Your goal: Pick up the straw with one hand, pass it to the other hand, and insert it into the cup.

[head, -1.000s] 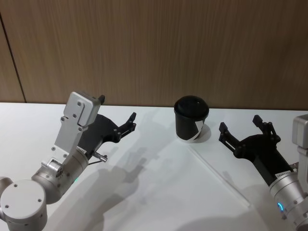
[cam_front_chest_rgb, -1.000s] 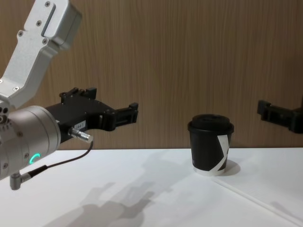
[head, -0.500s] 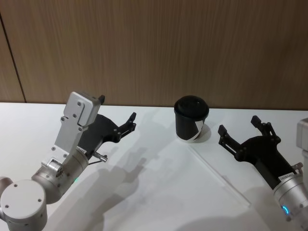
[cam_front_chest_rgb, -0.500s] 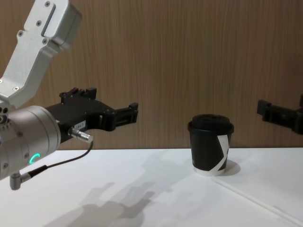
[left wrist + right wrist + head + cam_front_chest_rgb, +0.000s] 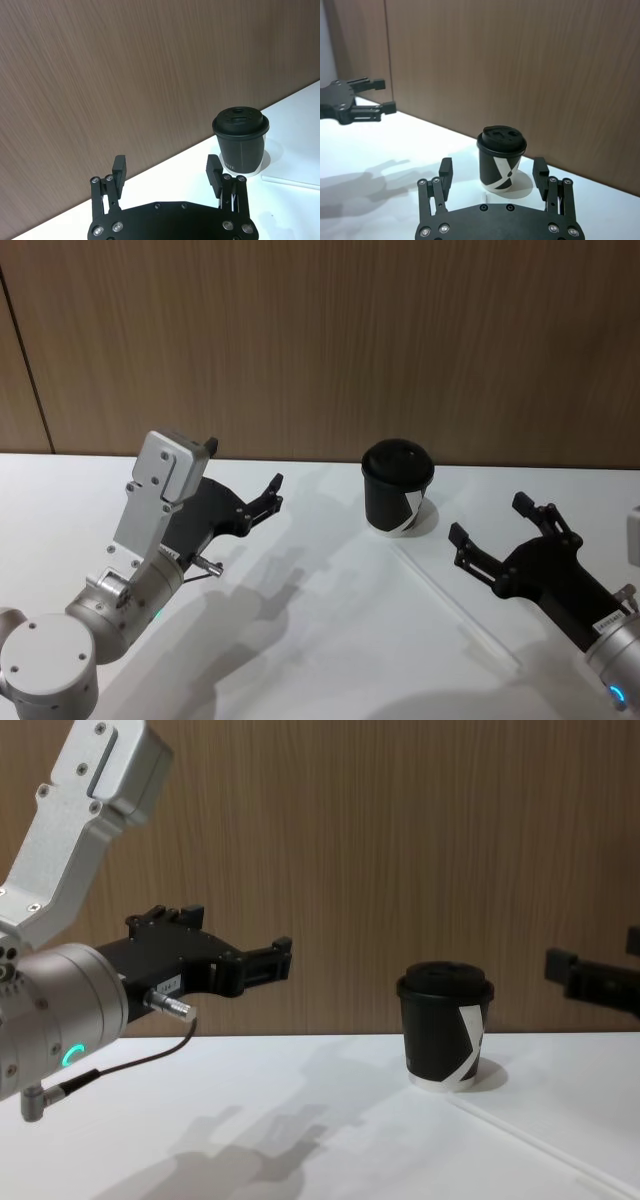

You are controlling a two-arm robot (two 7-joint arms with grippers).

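Two end effectors are hovering above the white bench [image 5: 330, 640], one at each side, and a wide bare stretch of the surface is lying open between them.

At the left, the left end effector [image 5: 272, 492] is hanging over the bench, well apart from the cup and pointing toward the wooden wall [image 5: 320, 340]. Its fingers are standing apart and are gripping nothing. Its shadow is falling on the free surface to its right.

In the middle, the cup [image 5: 397, 488] is standing upright near the back edge of the bench, close to the wall. Its black domed lid is sitting on it, so what is inside is staying hidden.

Just in front of the cup, the straw [image 5: 440, 592] is lying flat on the bench. It is running diagonally from near the cup's base toward the front right.

At the right, the right end effector [image 5: 490, 518] is hovering raised above the bench, about level with the cup's lid in the chest view. It is standing to the right of the straw, with its fingers spread wide and holding nothing. Its tips are pointing toward the cup with a clear gap between them and it.
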